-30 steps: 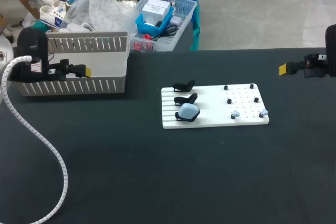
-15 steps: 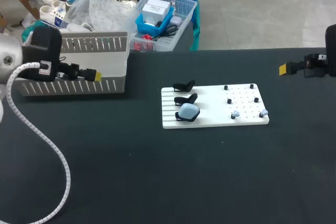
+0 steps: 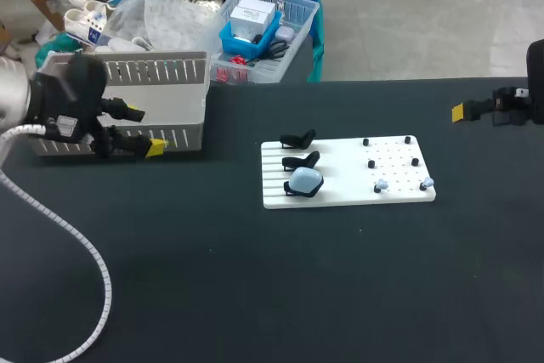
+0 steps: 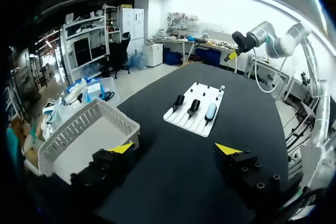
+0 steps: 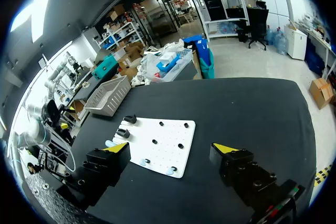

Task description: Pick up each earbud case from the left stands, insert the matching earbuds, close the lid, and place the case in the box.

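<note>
My left hand (image 4: 174, 149) hangs wide open and empty just beside the grey slotted box (image 3: 153, 70). My right hand (image 5: 169, 147) is spread equally wide, holding nothing. The pale blue earbud case (image 3: 305, 180) sits on its stand on the white board (image 3: 399, 195).

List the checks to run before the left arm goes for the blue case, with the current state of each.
1. Left claw open and holding nothing: ok.
2. Right claw open and holding nothing: ok.
3. Blue case on the white board, nothing touching it: ok.
4. Case lid open, ready for earbuds: cannot tell.
5. Two blue earbuds on the board: ok.
6. Left claw lined up over the case: not ok, it is beside the box, off the board.
</note>
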`<state>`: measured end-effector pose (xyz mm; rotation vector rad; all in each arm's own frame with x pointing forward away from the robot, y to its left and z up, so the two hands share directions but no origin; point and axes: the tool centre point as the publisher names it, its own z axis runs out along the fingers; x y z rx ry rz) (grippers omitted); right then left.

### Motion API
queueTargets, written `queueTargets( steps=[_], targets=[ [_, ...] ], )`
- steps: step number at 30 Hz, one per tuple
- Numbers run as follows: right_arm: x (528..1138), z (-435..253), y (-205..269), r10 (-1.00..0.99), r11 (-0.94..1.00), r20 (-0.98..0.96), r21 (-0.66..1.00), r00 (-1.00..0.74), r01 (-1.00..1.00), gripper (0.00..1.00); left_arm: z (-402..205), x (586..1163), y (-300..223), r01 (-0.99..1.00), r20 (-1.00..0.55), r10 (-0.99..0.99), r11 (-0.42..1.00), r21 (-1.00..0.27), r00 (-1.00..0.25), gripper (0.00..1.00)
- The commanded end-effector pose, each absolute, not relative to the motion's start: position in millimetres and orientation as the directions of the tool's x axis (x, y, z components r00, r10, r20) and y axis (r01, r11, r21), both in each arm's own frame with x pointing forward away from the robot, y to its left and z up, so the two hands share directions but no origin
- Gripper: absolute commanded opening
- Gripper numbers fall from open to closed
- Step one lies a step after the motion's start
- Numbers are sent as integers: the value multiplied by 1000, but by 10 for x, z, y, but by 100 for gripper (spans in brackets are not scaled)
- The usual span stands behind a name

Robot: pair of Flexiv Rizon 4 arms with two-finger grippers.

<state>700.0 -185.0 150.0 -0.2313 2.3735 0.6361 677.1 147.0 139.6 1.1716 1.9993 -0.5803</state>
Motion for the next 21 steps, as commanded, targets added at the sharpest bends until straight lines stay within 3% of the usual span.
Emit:
queueTargets(
  steps=[1,11,21],
  targets=[
    [7000,1500,-1851,0,866,-643,383,-766,-321,100,1244,6701,1464,974,-773,629,115,194,80,100],
    [7000,1500,-1851,0,866,-643,383,-766,-321,100,1123,6489,1100,967,-775,583,-97,234,246,100],
    [7000,1500,-1851,0,866,-643,383,-766,-321,100,888,6483,405,967,-813,527,-84,239,247,100]
  ],
)
